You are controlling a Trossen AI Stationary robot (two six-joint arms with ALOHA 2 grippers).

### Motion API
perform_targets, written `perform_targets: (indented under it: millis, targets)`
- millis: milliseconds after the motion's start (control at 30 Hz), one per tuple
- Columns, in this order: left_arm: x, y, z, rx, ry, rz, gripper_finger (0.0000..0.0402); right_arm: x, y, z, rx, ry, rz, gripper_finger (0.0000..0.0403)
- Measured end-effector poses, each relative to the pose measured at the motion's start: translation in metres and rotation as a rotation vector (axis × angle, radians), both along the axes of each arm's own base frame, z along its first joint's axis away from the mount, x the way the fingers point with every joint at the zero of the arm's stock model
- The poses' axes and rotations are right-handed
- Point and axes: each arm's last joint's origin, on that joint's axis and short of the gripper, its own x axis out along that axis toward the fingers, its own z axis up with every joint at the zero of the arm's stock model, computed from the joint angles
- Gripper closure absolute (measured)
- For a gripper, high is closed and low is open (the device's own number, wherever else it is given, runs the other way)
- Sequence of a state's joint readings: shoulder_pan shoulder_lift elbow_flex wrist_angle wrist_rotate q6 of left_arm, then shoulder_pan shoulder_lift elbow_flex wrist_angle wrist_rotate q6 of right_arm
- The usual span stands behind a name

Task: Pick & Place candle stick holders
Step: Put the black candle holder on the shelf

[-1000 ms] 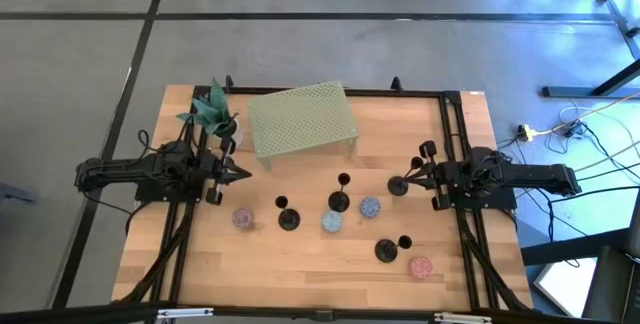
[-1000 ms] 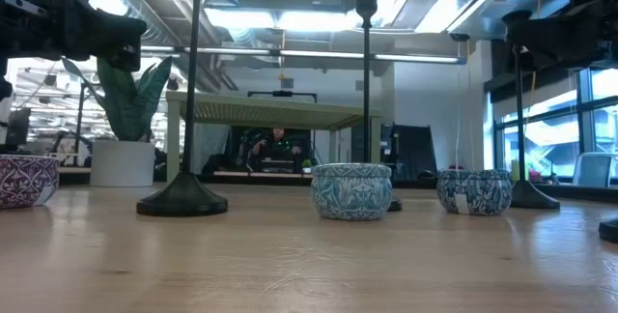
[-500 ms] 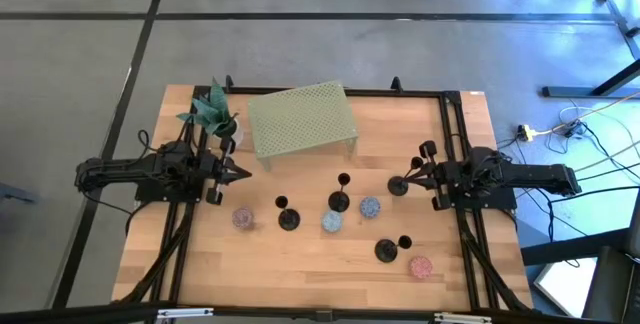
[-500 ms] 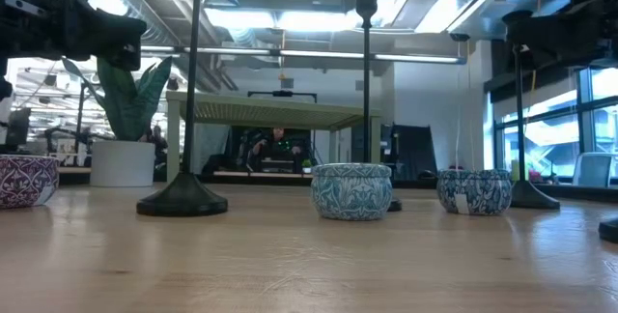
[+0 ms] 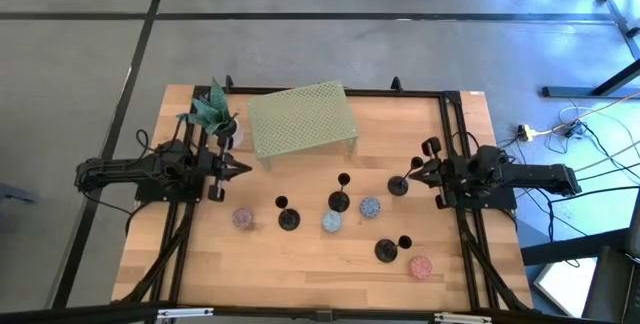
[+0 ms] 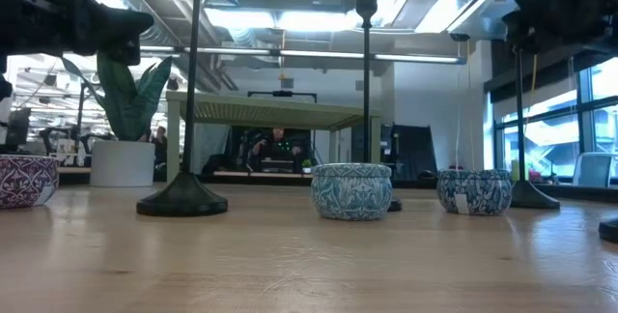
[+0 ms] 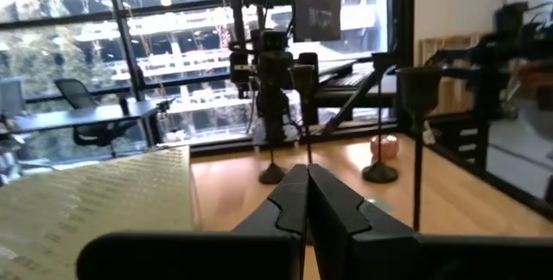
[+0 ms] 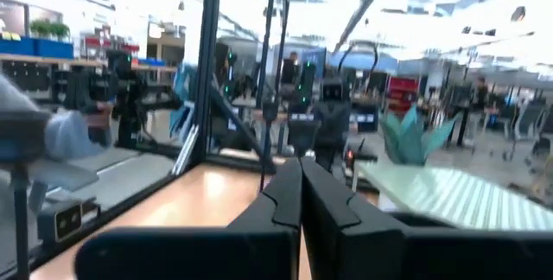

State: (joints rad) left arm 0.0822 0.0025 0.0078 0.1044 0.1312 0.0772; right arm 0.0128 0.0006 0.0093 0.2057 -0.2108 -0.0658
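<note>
Candle stick holders: four slim black ones stood upright on the bench (image 5: 300,264), spread from the centre out toward 3 and 5 o'clock.
First holder (image 5: 288,218): sat at about 7 o'clock from bench centre, between a purple tin (image 5: 242,218) and a blue tin (image 5: 331,222).
Second holder (image 5: 339,200): stood near dead centre, just beside the blue tin, with a second blue tin (image 5: 370,206) at its 3 o'clock.
Third holder (image 5: 398,186): stood at 3 o'clock from centre, right off the tip of the right end effector.
Fourth holder (image 5: 385,251): stood at 5 o'clock, just beside a pink tin (image 5: 420,266).
Right end effector (image 5: 411,175): hovered at the bench's 3 o'clock side, pointing inward; fingers pressed together, gripping nothing. Whether the tip touched the third holder, I couldn't tell.
Left end effector (image 5: 243,171): waited at the 9 o'clock side, pointing inward, fingers closed tight and empty.
Green mesh stand (image 5: 300,121): sat at 12 o'clock, well apart from the holders.
Potted plant (image 5: 212,112): stood at 10 o'clock, beside the stand.
Low view: the first holder's base (image 6: 182,202) sat wide and flat, stem straight up; the blue tin (image 6: 351,191) rested on the wood beside it.
</note>
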Motion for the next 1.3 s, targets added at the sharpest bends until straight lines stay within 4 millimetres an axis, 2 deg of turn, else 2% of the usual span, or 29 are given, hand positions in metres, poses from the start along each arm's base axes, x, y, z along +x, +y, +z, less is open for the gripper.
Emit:
perform_targets:
  millis: [200,467,567,833,1033,1167,1300]
  targets:
    - [-0.001,0.001,0.004,-0.065,-0.042,0.025,0.0395,-0.001,0.0,0.005,0.026,-0.051,0.009,0.04]
    - [-0.003,-0.002,0.014,-0.097,-0.135,-0.072,0.0389,-0.008,0.0,0.022,0.097,-0.217,0.046,0.04]
    - [-0.004,-0.002,0.017,-0.102,-0.169,-0.079,0.0375,-0.008,0.002,0.021,0.073,-0.214,0.09,0.04]
    - [-0.006,-0.001,0.026,-0.151,-0.195,-0.037,0.0318,-0.007,0.001,0.024,-0.061,-0.271,0.003,0.0386]
    - [-0.009,-0.001,0.036,-0.197,-0.223,-0.046,0.0291,-0.009,-0.003,0.034,-0.017,-0.287,-0.114,0.037]
    - [-0.012,-0.001,0.044,-0.196,-0.245,-0.048,0.0286,-0.012,-0.003,0.045,-0.013,-0.298,-0.102,0.0364]
    - [-0.013,-0.001,0.049,-0.195,-0.26,-0.049,0.0286,-0.017,-0.003,0.058,0.075,-0.328,-0.081,0.0363]
